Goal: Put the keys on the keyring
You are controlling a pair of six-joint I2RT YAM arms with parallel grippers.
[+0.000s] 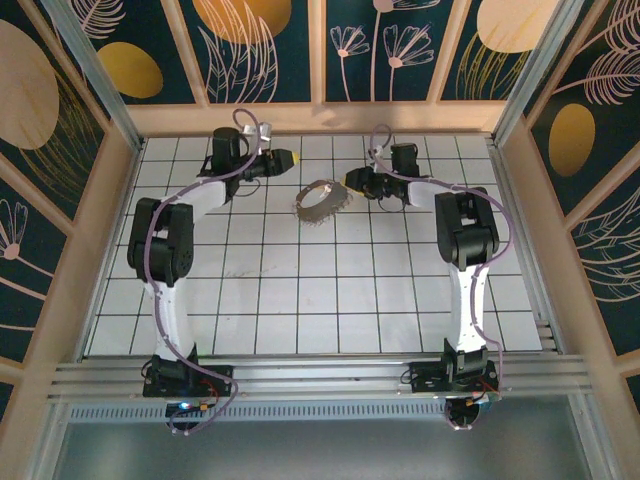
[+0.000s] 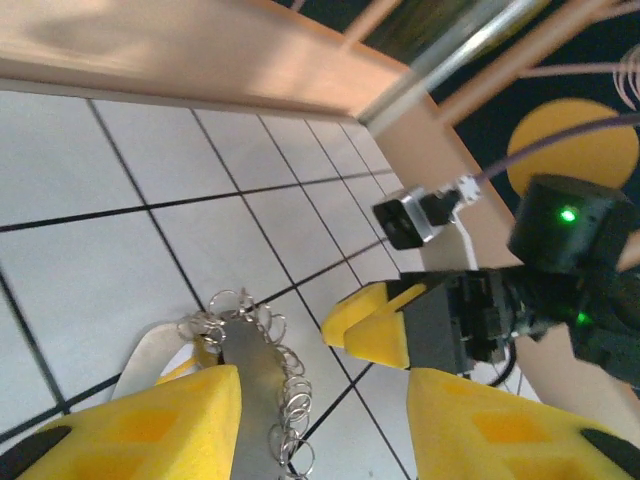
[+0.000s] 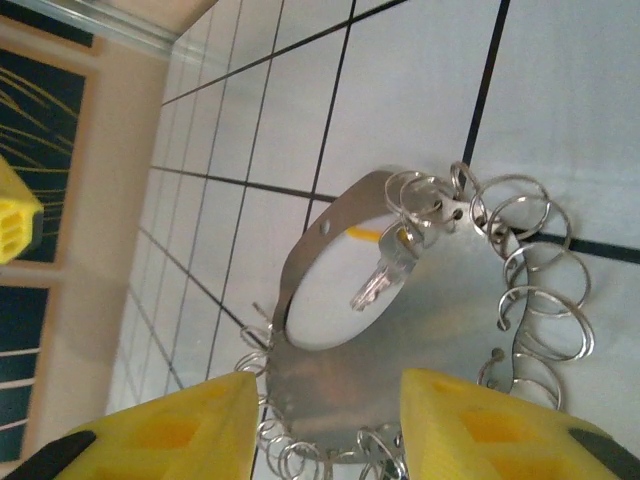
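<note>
The keyring is a grey metal band bent into a loop, with several thin wire rings along its edge, and it rests on the white tiles at the back middle. In the right wrist view a small silver key with a yellow tag hangs from a wire ring inside the keyring. My right gripper is open, its yellow fingers astride the band's near edge without touching it. My left gripper is open too, with the band well below its fingers. Across from it are the right gripper's fingers.
A wooden back wall runs just behind both grippers. Side rails bound the tiled floor. The arm bases stand at the near edge.
</note>
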